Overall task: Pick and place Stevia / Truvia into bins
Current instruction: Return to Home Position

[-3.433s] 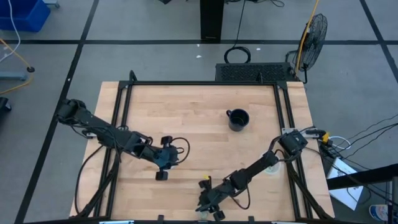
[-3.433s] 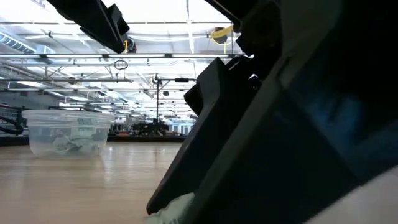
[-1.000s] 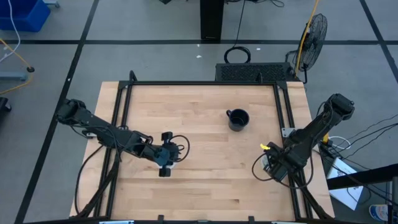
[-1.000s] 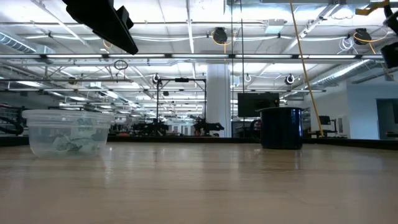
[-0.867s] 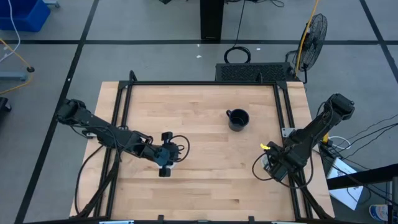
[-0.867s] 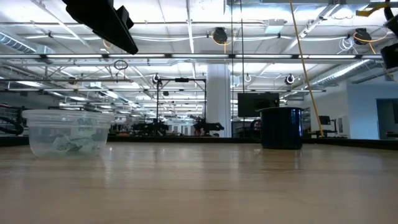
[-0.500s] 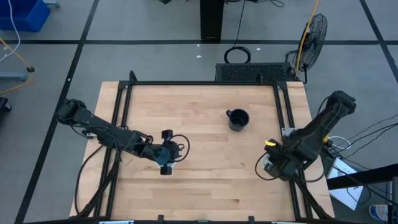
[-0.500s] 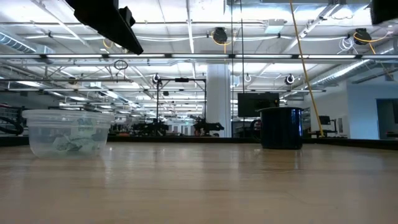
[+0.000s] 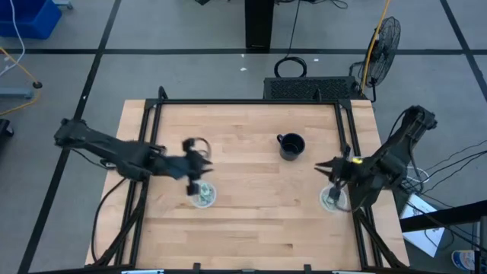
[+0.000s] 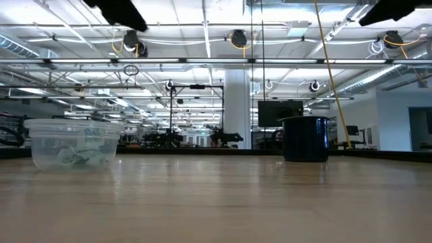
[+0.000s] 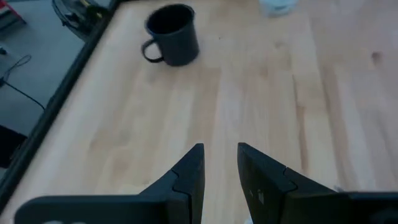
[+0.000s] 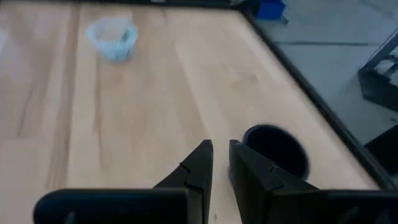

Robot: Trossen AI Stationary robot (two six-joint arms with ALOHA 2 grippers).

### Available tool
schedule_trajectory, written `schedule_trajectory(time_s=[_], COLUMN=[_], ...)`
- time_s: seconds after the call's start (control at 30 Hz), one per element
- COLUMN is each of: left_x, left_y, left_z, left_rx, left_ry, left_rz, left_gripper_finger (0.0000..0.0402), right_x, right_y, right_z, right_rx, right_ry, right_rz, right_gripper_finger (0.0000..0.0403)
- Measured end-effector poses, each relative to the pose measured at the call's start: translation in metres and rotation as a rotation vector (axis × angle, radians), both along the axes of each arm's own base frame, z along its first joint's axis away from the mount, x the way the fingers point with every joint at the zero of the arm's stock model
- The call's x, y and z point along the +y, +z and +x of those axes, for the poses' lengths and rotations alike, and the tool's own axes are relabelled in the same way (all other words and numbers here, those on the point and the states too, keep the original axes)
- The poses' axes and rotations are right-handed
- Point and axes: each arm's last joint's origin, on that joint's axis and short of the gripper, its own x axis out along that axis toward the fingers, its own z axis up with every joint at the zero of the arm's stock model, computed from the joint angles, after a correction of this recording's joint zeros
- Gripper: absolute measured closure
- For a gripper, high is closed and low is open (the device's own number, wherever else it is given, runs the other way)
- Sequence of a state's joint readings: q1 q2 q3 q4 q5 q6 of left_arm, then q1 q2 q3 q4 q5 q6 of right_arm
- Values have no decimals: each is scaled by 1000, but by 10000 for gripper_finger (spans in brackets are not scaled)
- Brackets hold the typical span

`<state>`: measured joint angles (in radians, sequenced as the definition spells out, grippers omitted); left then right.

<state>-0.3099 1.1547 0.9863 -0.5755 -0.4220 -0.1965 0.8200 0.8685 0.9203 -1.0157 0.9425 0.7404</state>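
both arms (image 9: 114,152) up — bins (image 9: 211,198) still partly covered

Desk (image 9: 243,221): pale wood top in a black frame.
Mug (image 9: 291,146): dark, upright, right of the desk's middle, handle towards the left.
Fan (image 9: 384,38): on the floor past the far right corner.
Cable (image 9: 290,68): coiled behind the desk.
Screen (image 10: 273,111): possibly a dark monitor, far off.

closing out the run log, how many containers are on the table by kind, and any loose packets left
clear plastic cups: 2, left and right
black mug: 1
loose packets on the bare wood: 0 seen
total: 3 containers
sachets show inside the left cup, too bunched to count
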Motion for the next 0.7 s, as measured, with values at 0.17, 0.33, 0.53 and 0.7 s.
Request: schedule_trajectory(time_s=[0.17, 0.33, 0.53, 0.7], left_x=[21, 34, 40, 45], left_y=[35, 33, -14, -46], left_z=[-55, -96, -116, -121], left_rx=[-108, -236, -354, -495], left_ry=[17, 16, 59, 111], left_rz=[-28, -28, -115, -152], left_gripper_finger=[300, 300, 300, 300], right_x=[-20, -21, -14, -27], right_y=[4, -19, -47, -67], right_z=[-18, -19, -18, -24], right_rx=[-112, -280, -519, -575], right_ry=[-36, 81, 463, 430], right_rz=[148, 161, 114, 47], right_gripper_finger=[358, 358, 358, 358])
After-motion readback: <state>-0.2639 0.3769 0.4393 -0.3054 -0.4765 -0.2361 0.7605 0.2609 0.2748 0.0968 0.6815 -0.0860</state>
